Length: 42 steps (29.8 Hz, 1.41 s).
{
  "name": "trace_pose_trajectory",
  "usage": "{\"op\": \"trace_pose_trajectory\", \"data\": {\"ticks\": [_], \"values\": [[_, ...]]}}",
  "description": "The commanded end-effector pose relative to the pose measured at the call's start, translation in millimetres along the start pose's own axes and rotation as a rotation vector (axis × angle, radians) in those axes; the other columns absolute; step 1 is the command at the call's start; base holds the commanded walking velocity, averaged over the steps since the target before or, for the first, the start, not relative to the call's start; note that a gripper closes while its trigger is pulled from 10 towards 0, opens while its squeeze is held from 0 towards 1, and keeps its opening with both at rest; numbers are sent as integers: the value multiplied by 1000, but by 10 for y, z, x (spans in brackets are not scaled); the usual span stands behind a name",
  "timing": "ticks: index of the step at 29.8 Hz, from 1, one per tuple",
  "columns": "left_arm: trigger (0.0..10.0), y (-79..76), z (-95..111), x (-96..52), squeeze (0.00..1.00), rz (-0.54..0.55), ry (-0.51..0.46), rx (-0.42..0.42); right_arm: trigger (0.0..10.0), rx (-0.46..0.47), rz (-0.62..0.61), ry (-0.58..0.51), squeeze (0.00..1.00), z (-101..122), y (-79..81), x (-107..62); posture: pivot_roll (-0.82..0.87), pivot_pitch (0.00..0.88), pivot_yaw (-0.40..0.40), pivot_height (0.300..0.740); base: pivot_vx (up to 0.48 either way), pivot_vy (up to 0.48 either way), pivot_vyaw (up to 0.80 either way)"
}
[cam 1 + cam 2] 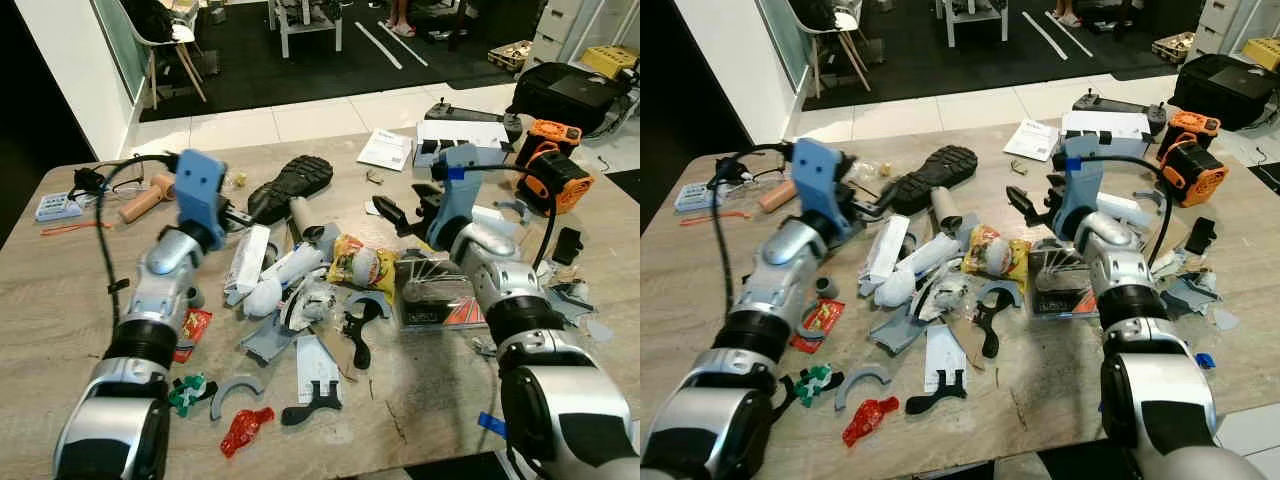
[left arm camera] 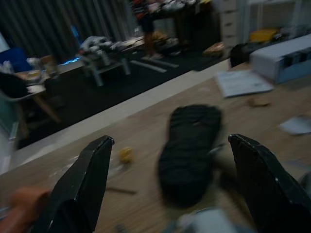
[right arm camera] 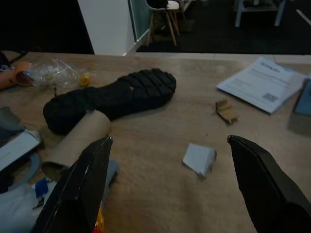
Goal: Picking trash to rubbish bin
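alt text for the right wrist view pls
Two open black gripper fingers frame a wooden table. Between them lie a black shoe sole, tread up, a cardboard tube touching its near edge, a small folded paper scrap, a cardboard bit and a printed leaflet.

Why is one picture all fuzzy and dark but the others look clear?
The left wrist view is dim and smeared with blur, so the black shoe sole looks soft. The right wrist view is dim too but sharp: the sole's tread shows. Both eye views are bright and clear across the table.
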<state>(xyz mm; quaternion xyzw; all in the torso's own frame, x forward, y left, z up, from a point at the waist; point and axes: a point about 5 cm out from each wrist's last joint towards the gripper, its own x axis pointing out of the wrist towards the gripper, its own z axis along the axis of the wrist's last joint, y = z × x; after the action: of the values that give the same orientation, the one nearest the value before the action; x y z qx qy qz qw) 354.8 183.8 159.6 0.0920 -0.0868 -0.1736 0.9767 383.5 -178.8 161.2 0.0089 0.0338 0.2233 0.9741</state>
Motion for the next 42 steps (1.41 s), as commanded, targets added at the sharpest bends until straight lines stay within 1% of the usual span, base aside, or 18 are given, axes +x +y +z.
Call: {"op": "trace_pose_trajectory", "data": {"ticks": [1,2,3,5,9,10,11,12,14,18,27,28,29,32,36,40,41,42], "values": [[10000,130,11,-62,0,37,18,33,10000,-12,22,-18,0,60,37,38,-35,0,39,740,0,0,0],[10000,184,18,-118,0,56,21,42,10000,-15,34,-27,0,91,50,50,-25,9,38,740,0,0,0],[10000,184,18,-118,0,56,21,42,10000,-15,34,-27,0,91,50,50,-25,9,38,740,0,0,0],[10000,328,71,-287,0,94,29,73,10000,-16,59,-44,0,207,79,120,-5,67,33,740,0,0,0],[10000,391,137,-383,0,109,24,94,10000,-16,82,-61,0,282,104,153,5,94,31,740,0,0,0],[10000,433,214,-465,0,118,18,115,10000,-12,108,-83,0,358,132,176,18,132,25,740,0,0,0],[10000,433,214,-465,0,118,18,115,10000,-12,108,-83,0,358,132,176,18,132,25,740,0,0,0],[10000,488,302,-518,0,127,13,137,10000,-3,135,-98,0,446,163,216,23,154,24,740,0,0,0],[10000,499,327,-534,0,131,13,142,10000,-1,142,-101,0,466,171,225,23,154,24,740,0,0,0],[10000,522,459,-617,0,131,13,170,10000,9,174,-97,0,533,221,281,39,202,23,740,0,0,0],[10000,503,730,-731,0,124,0,195,10000,29,200,-25,0,527,316,369,63,255,18,740,0,0,0],[10000,504,754,-737,0,122,-2,197,10000,23,209,-1,0,520,340,385,66,263,18,740,0,0,0],[10000,492,794,-752,0,107,-2,198,10000,-16,236,47,0,521,398,416,64,271,19,740,0,0,0],[10000,472,817,-760,0,91,-1,196,10000,-42,261,91,0,524,432,432,62,275,19,740,0,0,0],[10000,376,775,-784,0,14,29,184,10000,-82,223,175,0,572,397,447,50,279,20,740,0,0,0],[10000,231,770,-818,0,-99,33,151,10000,-57,191,187,0,628,339,441,36,282,15,740,0,0,0],[10000,176,761,-843,0,-151,41,136,10000,-14,187,193,0,623,337,439,34,282,14,740,0,0,0],[10000,176,761,-843,0,-151,41,136,10000,-14,187,193,0,623,337,439,34,282,14,740,0,0,0]]}}
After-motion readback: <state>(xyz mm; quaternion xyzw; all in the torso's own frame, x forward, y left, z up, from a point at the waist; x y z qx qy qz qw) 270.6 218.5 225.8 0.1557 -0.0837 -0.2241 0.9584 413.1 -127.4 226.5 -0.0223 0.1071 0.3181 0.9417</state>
